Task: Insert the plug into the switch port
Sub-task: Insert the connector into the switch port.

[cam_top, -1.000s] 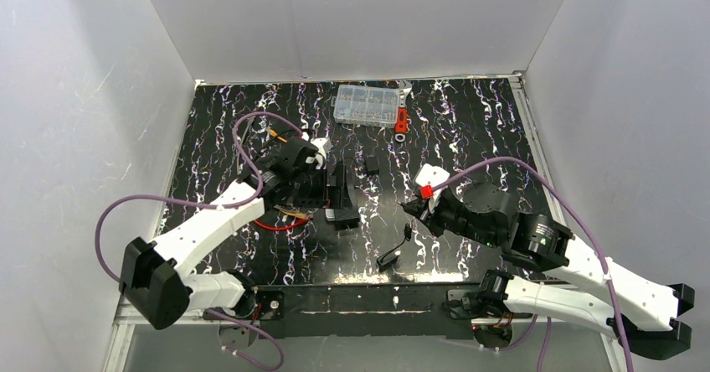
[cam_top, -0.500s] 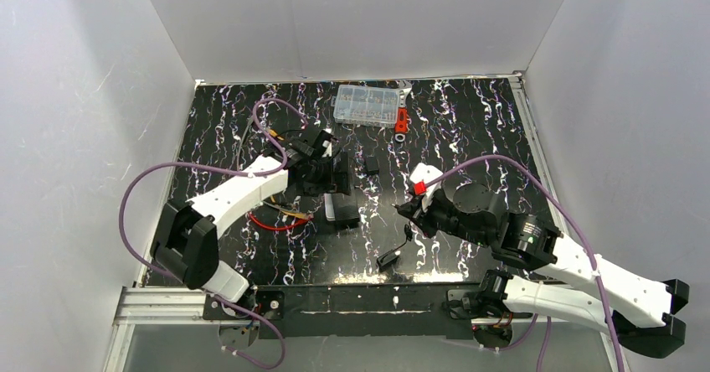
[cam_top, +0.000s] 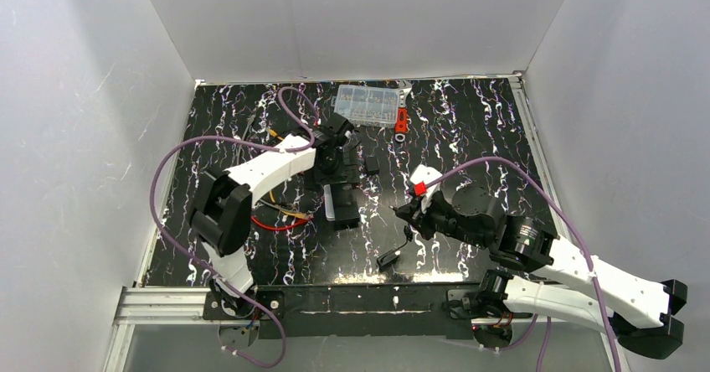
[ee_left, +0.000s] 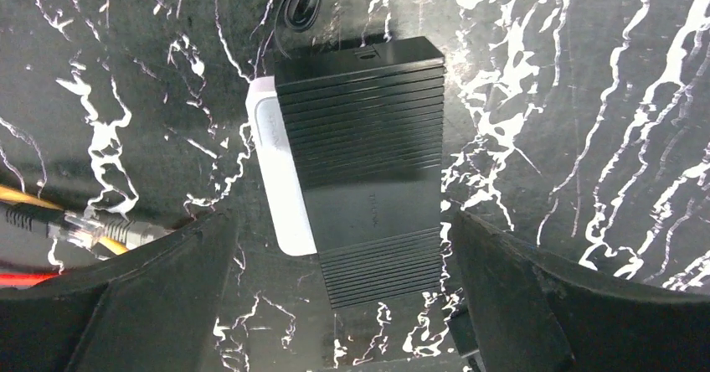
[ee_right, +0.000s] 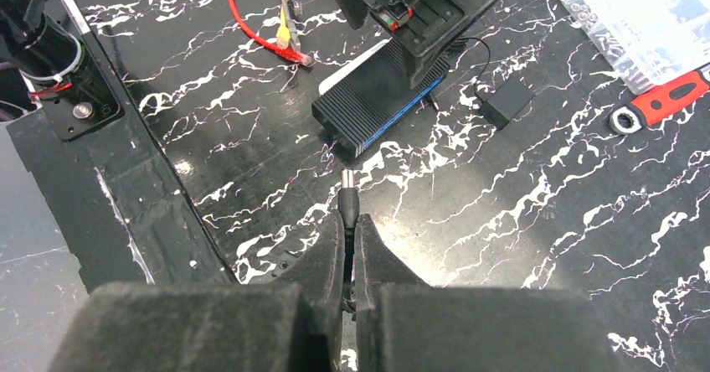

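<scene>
Left fingers (ee_left: 159, 297): spread wide and holding nothing, one on each side of the switch (ee_left: 368, 171) and hovering above it; no contact visible.
Right fingers (ee_right: 377, 305): pressed together on a thin black lead (ee_right: 347, 200), whose round metal-tipped end sticks out just past the tips.
Right fingers, position: low over the bench (cam_top: 469, 121), well apart from the switch, tips pointing towards it.
Switch: flat black box with a ribbed top, lying flat on the bench under the left wrist.
Switch port: on the blue-edged side of the switch (ee_right: 406, 111), which faces the right arm; single sockets too small to tell apart, and nothing is seen plugged in.
White box (ee_left: 276, 179): touching one long edge of the switch; whether it runs under it cannot be told.
Plug (ee_left: 84, 231): round metal-tipped end of the black lead, held in the right fingers, apart from the switch.
Orange cable (ee_left: 25, 198): runs from a clear connector off the frame edge.
Red wire (ee_right: 251, 28): loops on the bench near the switch, its red connector lying free.
Small black block (ee_right: 506, 104): on the bench just past the switch.
Clear parts case (cam_top: 366, 104): at the far side of the bench.
Red-handled tool (ee_right: 670, 100): beside the case.
</scene>
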### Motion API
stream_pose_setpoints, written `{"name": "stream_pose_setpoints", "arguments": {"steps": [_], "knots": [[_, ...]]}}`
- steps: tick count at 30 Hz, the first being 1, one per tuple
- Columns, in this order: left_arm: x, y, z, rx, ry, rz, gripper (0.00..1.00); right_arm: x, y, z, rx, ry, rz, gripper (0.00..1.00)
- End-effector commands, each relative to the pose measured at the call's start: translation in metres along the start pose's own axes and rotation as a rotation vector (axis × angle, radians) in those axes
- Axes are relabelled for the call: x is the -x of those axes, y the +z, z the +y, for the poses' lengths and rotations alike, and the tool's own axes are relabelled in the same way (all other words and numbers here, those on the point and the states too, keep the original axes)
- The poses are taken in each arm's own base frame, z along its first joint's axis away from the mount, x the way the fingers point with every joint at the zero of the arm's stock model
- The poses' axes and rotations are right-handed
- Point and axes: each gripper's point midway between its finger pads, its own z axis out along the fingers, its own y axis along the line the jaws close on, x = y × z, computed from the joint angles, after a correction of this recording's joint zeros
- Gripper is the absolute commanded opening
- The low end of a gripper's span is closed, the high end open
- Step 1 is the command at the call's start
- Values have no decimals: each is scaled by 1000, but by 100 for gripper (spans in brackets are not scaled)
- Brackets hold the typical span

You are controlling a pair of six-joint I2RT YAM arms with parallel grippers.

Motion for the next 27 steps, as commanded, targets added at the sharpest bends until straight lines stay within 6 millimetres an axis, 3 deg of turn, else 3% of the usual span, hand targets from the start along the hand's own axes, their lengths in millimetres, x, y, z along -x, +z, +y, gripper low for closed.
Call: {"name": "stream_pose_setpoints", "arguments": {"steps": [1, 11, 27], "knots": [[3, -8, 3, 89, -27, -3, 98, 18, -4, 2, 9, 20, -85, 1], [2, 0, 3, 205, -42, 29, 98, 19, -10, 2, 13, 14, -102, 1], [-2, 17, -8, 201, -32, 79, 98, 17, -14, 1, 17, 8, -105, 1]]}}
